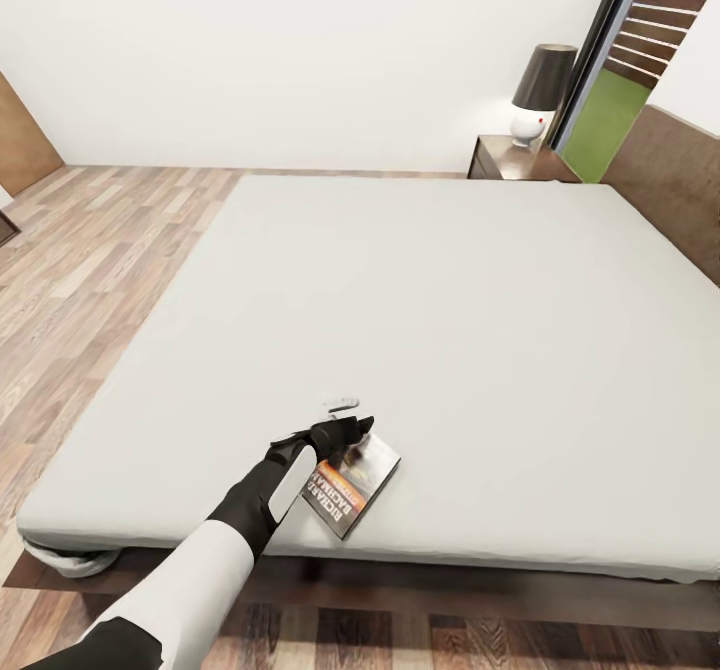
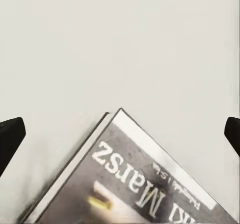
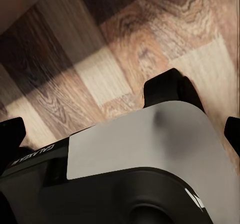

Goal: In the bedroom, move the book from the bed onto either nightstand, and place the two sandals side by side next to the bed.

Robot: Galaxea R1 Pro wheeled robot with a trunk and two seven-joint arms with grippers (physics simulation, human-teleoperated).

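The book (image 1: 350,485) lies flat near the front edge of the bed's grey mattress (image 1: 450,330), dark cover up with an orange band and white lettering. My left gripper (image 1: 343,430) hangs just over the book's far corner. In the left wrist view the left gripper (image 2: 120,136) is open, its black fingertips (image 2: 11,141) spread wide, and a corner of the book (image 2: 142,181) sits between them without touching. A dark-brown nightstand (image 1: 500,158) stands beyond the bed's far right corner. My right gripper (image 3: 120,134) is open, held low over the robot's own body and the floor. The sandals are out of view.
A lamp (image 1: 543,90) with a dark shade and white base stands on the nightstand. The brown headboard (image 1: 675,185) runs along the right. A black-framed window (image 1: 600,50) is behind it. Wood-plank floor (image 1: 90,270) lies left of the bed, with a tan door (image 1: 20,140) at the far left.
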